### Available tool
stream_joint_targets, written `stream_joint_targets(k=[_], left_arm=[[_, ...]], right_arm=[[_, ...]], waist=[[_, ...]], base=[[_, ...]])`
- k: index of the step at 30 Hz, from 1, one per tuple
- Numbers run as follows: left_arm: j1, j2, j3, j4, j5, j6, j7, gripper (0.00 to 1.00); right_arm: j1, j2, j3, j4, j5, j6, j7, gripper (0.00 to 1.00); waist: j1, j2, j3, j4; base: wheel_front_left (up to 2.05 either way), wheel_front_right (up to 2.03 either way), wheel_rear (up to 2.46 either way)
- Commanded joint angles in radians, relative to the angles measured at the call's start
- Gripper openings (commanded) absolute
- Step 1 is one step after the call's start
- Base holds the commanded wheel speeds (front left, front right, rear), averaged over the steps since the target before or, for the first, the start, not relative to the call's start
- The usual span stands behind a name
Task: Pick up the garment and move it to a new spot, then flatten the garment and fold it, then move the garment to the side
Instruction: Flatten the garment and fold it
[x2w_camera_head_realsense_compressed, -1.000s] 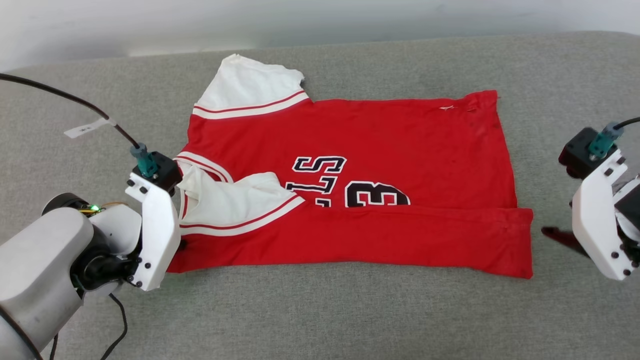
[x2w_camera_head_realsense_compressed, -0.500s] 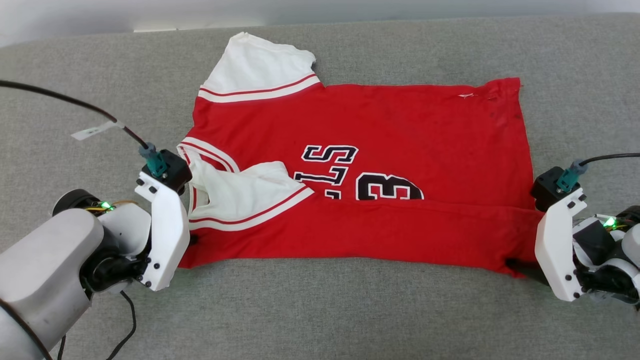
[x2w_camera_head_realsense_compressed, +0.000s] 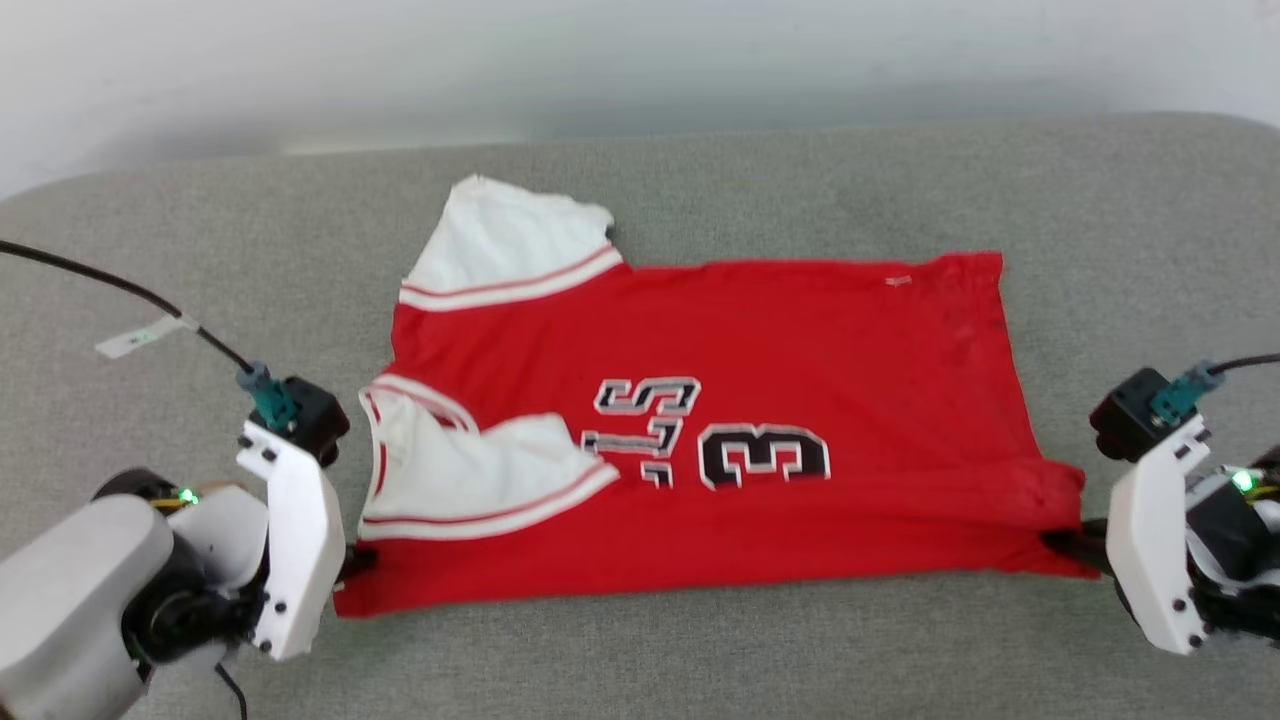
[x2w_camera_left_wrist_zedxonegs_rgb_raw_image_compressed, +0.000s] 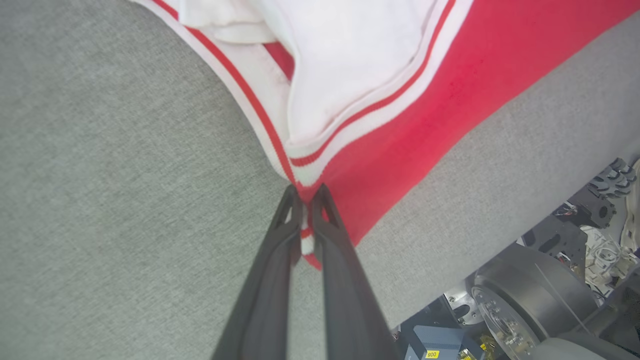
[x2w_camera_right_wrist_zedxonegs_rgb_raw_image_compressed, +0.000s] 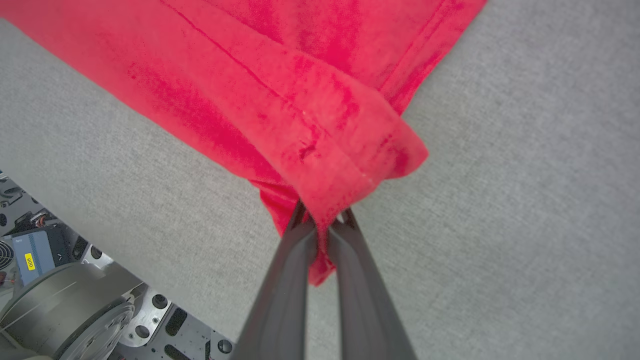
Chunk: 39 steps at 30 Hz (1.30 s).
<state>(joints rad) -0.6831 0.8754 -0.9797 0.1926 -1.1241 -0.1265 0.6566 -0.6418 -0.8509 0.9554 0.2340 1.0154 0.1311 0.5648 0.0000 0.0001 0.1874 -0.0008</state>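
The garment (x2w_camera_head_realsense_compressed: 760, 340) lies flat in the middle of the grey cushion (x2w_camera_head_realsense_compressed: 640, 660), one white sleeve pointing to 11 o'clock and the other folded in over the front. The left gripper (x2w_camera_left_wrist_zedxonegs_rgb_raw_image_compressed: 306, 196) is pinched tight on the garment's corner at 8 o'clock. The right gripper (x2w_camera_right_wrist_zedxonegs_rgb_raw_image_compressed: 322, 217) is pinched tight on the red corner at 4 o'clock

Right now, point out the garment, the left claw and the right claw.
garment (x2w_camera_head_realsense_compressed: 780, 340), head view, red panel above the number
left claw (x2w_camera_left_wrist_zedxonegs_rgb_raw_image_compressed: 307, 193), left wrist view, midway between its fingertips
right claw (x2w_camera_right_wrist_zedxonegs_rgb_raw_image_compressed: 323, 215), right wrist view, midway between its fingertips
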Motion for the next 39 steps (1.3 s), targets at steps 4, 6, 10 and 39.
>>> stream_joint_targets(k=[4,6,10,39], left_arm=[[0.07,0.039,-0.007,-0.069,-0.033,0.02,0.002,0.0],[0.096,0.057,-0.015,-0.097,-0.037,0.03,0.003,0.0],[0.152,0.068,-0.034,-0.134,-0.047,0.052,-0.008,0.0],[-0.107,0.016,0.152,-0.047,0.18,0.15,-0.355,1.0]], right_arm=[[0.06,-0.082,-0.007,-0.069,0.034,-0.001,0.009,0.0],[0.09,-0.11,-0.011,-0.087,0.046,-0.001,0.016,0.0],[0.145,-0.129,-0.006,-0.098,0.057,-0.001,0.022,0.0],[0.298,0.234,-0.641,-0.149,-0.534,-0.001,-0.666,1.0]], waist=[[0.0,-0.0001,-0.05,-0.004],[0.0,-0.0001,-0.056,-0.004],[0.0,-0.0001,-0.053,-0.005],[0.0,-0.0001,0.023,-0.073]], base=[[0.0,0.0,0.0],[0.0,0.0,0.0],[0.0,0.0,0.0],[0.0,0.0,0.0]])
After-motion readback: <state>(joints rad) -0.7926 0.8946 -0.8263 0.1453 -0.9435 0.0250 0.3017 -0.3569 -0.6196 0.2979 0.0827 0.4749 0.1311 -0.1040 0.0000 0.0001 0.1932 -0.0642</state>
